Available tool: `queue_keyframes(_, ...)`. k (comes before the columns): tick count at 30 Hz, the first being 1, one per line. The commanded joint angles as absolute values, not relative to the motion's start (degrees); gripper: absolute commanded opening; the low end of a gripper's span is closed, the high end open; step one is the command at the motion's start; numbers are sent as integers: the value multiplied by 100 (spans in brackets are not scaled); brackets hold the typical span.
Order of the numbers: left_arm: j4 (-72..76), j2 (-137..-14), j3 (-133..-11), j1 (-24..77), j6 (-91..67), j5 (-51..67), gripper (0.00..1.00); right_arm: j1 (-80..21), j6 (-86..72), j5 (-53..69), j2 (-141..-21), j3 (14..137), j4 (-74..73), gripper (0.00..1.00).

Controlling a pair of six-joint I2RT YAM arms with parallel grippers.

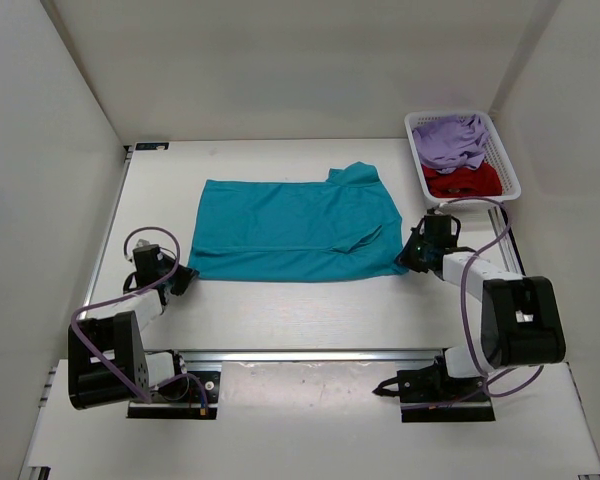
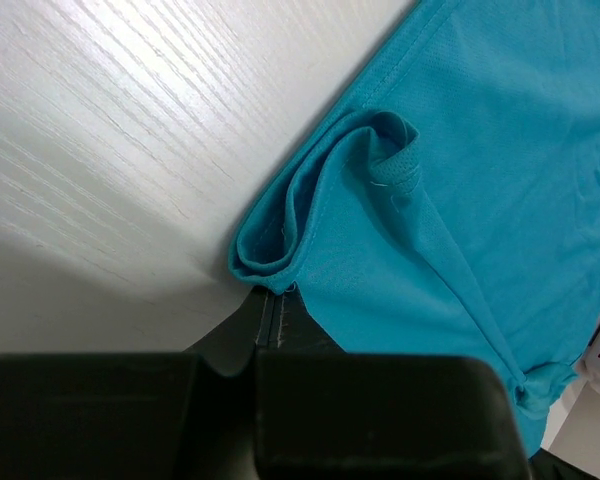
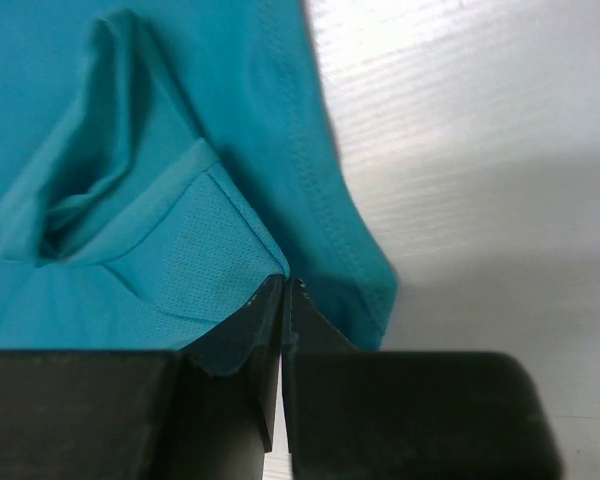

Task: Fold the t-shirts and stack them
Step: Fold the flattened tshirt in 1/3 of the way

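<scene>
Teal t-shirt (image 1: 295, 230) lies flat mid-table, long axis running left to right, with a flap poking toward the far wall at its right end. My left gripper (image 2: 270, 300) is pinched tight on its near-left corner, and my right gripper (image 3: 283, 288) on its near-right corner. Bare table (image 1: 280, 315) runs along the near hem and past the far edge. Lavender t-shirt (image 1: 450, 140) and dark red t-shirt (image 1: 462, 182) sit in the basket (image 1: 511, 178), far right.

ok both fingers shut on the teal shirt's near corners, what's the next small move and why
Probably tug both near corners slightly toward the near side, then let go. The left fingers and right fingers each pinch a bunched corner of the teal t-shirt, whose body lies flat on the table; an even tug should straighten the near edge.
</scene>
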State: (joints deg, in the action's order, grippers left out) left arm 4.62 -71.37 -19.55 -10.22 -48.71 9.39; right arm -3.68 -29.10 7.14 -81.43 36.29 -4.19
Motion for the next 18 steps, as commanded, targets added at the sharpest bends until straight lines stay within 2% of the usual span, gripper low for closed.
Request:
queue_keyframes(1,422,-7022,-2074,-1133,-4764,835,0,-316,-2856,458,-8148,3587,-334,0)
queue_keyframes(8,255,-6839,-1811,-1222,-4764,896,0,-106,-2997,369,-7735,3085,-299,0)
queue_keyframes(9,255,-6751,-1732,-1196,-4755,931,0,-79,-2988,482,-7708,3059,-308,6)
queue_keyframes(10,246,-6698,-1662,-1204,-4772,897,6,-70,-2997,570,-7621,3093,-334,16)
queue_keyframes(11,246,-6619,-1635,-1274,-4772,914,16,-88,-2980,632,-7559,3146,-395,18)
queue_keyframes(14,141,-6355,-1652,-1327,-4825,1037,36,-219,-2909,528,-7357,3444,-667,27)
queue_keyframes(16,1,-6153,-1740,-1301,-4808,1029,45,-290,-2918,510,-7234,3577,-773,31)
queue_keyframes(18,-157,-5794,-1793,-1266,-4729,959,47,-465,-2866,449,-7128,3778,-844,32)
